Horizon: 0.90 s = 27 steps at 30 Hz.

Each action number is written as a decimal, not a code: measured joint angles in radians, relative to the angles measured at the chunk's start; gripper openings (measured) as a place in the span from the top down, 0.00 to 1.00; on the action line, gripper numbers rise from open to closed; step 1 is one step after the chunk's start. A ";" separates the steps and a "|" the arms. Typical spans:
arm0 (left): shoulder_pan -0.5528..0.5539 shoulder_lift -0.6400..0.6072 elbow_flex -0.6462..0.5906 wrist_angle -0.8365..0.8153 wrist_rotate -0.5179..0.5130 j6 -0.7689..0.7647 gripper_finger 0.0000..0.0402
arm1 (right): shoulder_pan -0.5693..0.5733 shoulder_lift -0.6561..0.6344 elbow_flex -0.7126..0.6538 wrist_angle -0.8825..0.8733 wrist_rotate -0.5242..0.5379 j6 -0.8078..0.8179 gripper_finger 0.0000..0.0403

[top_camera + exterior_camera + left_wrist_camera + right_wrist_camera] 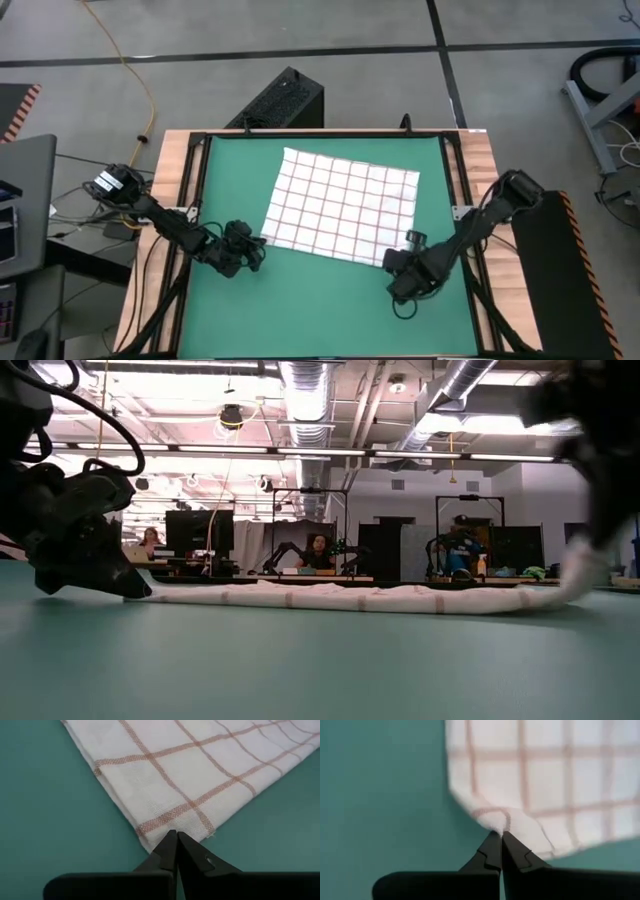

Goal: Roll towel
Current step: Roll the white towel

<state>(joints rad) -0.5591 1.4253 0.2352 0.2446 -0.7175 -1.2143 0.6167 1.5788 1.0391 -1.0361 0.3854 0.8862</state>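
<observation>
Left gripper (252,252) low on the mat (330,310), at the towel's near-left corner; fingers (169,851) pressed together, tips pinching the very corner of the towel (342,208). Seen from table height, the same gripper (128,582) sits down at the cloth's left end.

Towel spread flat, white with red checks, lying skewed across the far middle of the green mat, which covers the worktop (215,170). From the low camera, towel (340,598) a thin pale strip across the mat (320,670), right end lifted a little.

Right gripper (400,268) at the near-right corner; fingers (512,851) closed to a point on the cloth (555,780), corner puckered at the tips.
</observation>
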 joint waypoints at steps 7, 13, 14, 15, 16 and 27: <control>0.009 -0.037 0.000 0.040 -0.015 0.051 1.00 | -0.134 -0.002 0.092 0.049 0.092 -0.253 0.97; 0.015 -0.037 -0.001 0.041 -0.027 0.054 1.00 | -0.251 -0.002 0.147 0.179 0.135 -0.534 0.97; 0.015 -0.037 -0.001 0.041 -0.034 0.054 1.00 | -0.269 -0.002 0.156 0.208 0.136 -0.579 0.97; 0.015 -0.037 -0.001 0.040 -0.042 0.054 1.00 | -0.288 -0.002 0.166 0.235 0.136 -0.626 0.97; 0.016 -0.037 -0.001 0.040 -0.048 0.054 1.00 | -0.306 -0.002 0.176 0.263 0.136 -0.668 0.97; 0.016 -0.038 -0.001 0.042 -0.083 0.055 1.00 | -0.442 -0.002 0.240 0.616 0.041 -1.011 0.97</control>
<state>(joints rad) -0.5430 1.3876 0.2344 0.2862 -0.8008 -1.1595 0.1743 1.5763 1.2793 -0.4200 0.4267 -0.1246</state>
